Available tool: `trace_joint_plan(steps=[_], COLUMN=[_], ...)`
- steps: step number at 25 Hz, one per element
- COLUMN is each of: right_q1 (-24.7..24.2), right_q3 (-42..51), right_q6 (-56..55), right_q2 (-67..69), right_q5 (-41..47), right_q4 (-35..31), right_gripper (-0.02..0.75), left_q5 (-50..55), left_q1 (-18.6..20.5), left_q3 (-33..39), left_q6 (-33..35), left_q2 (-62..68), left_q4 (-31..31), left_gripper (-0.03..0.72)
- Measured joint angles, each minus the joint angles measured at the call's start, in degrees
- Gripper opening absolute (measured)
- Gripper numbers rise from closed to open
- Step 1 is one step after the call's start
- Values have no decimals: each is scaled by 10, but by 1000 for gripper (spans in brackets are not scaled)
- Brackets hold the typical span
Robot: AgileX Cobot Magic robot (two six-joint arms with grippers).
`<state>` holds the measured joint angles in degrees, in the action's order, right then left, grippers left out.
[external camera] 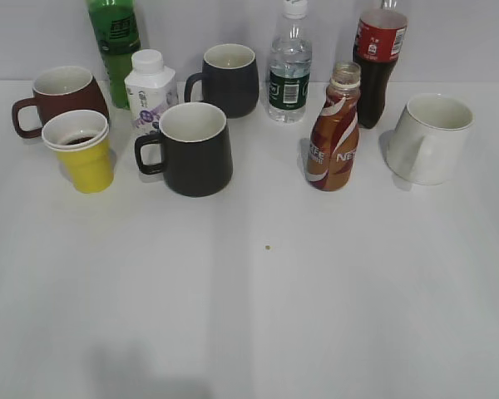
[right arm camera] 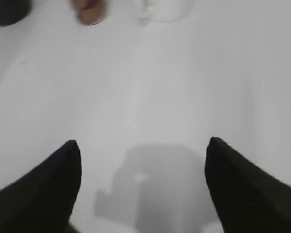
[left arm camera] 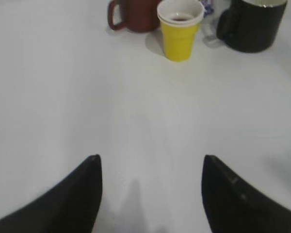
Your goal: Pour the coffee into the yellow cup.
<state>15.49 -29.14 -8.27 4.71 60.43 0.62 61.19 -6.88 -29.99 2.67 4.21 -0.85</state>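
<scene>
Although the small tapered yellow paper cup near the far left corner already held some dark liquid and the curvy brown uncapped plastic coffee bottle stood right of centre, both the left gripper and the right gripper hung wide apart, empty, suggesting pouring was done.

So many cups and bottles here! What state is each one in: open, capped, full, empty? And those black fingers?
Yellow cup: upright, a little dark liquid inside.
Coffee bottle: upright, cap off.
Black mug: upright, contents not visible.
White mug: upright, contents not visible.
Dark red mug: upright.
White bottle: capped.
Water bottle: capped.
Left fingers: open, holding nothing.
Right fingers: open, holding nothing.
</scene>
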Motion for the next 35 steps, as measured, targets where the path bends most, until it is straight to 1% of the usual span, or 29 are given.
trace_joint_plan(steps=[3, 4, 6, 11, 35], right_q1=[-86, -107, -126, -131, -131], right_q3=[0, 0, 0, 0, 0], right_q6=[-1, -1, -1, -1, -1], right_q2=[-7, -12, -24, -50, -52], right_q5=[0, 0, 0, -7, -8], right_q4=[0, 0, 0, -1, -2], right_gripper=[592, 592, 591, 591, 591], left_q5=[0, 0, 0, 0, 0], left_q1=[21, 26, 34, 37, 37], left_q3=[0, 0, 0, 1, 2], left_q6=[0, 0, 0, 0, 0], left_q2=[-25, -33, -44, -46, -46], left_q4=[0, 0, 0, 0, 0], left_gripper=[493, 493, 493, 493, 492])
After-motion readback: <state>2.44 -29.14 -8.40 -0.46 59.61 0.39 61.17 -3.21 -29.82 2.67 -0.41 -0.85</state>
